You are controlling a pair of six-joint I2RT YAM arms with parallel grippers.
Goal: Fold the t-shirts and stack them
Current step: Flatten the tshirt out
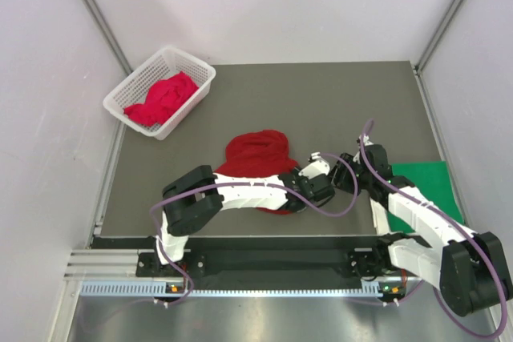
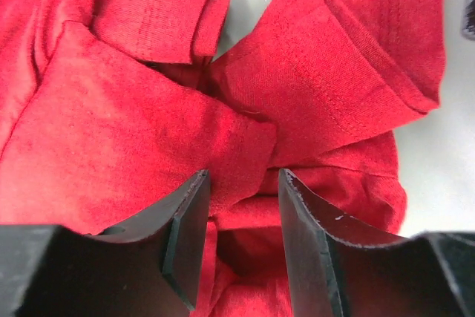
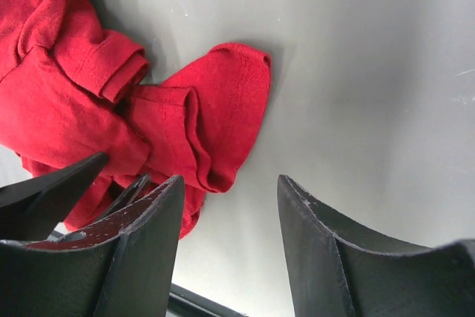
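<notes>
I see the dark red t-shirt (image 1: 255, 156) crumpled near the middle of the grey table (image 1: 321, 102), its near edge hidden under my left arm. The left gripper (image 2: 243, 183) stands spread over a thick fold at the shirt's right side, cloth showing in the gap. Just right of it, the right gripper (image 3: 231, 183) is spread over bare table, holding nothing. A green t-shirt (image 1: 425, 182) lies flat near right, partly behind the right arm. Far left, a white basket (image 1: 204, 70) holds a pinkish-red t-shirt (image 1: 164, 98).
</notes>
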